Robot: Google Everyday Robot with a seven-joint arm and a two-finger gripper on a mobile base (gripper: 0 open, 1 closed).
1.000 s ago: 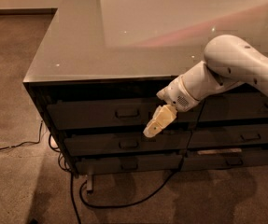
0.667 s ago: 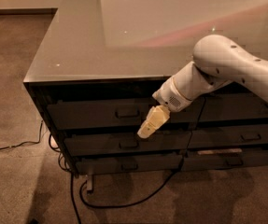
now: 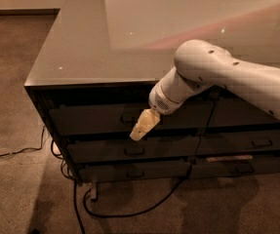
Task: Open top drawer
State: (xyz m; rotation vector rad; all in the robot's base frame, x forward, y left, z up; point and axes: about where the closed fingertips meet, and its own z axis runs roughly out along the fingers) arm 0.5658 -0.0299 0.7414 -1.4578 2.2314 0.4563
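Camera view: my gripper (image 3: 139,130) hangs before the closed top drawer (image 3: 88,119), just right of its handle (image 3: 128,119); how wide my grip is, I cannot tell

worktop (image 3: 81,48): glossy | top drawer (image 3: 90,120): matt | gripper (image 3: 144,126), 7 o'clock off arm (image 3: 227,72): pale matt plastic | floor (image 3: 12,106): smooth concrete

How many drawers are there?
6. Left column: the wide dark grey top drawer, middle drawer, bottom drawer. Right column: upper drawer, partly behind the white arm, central drawer, lowest drawer. Others may be hidden. The pale gripper hangs before the top drawer.
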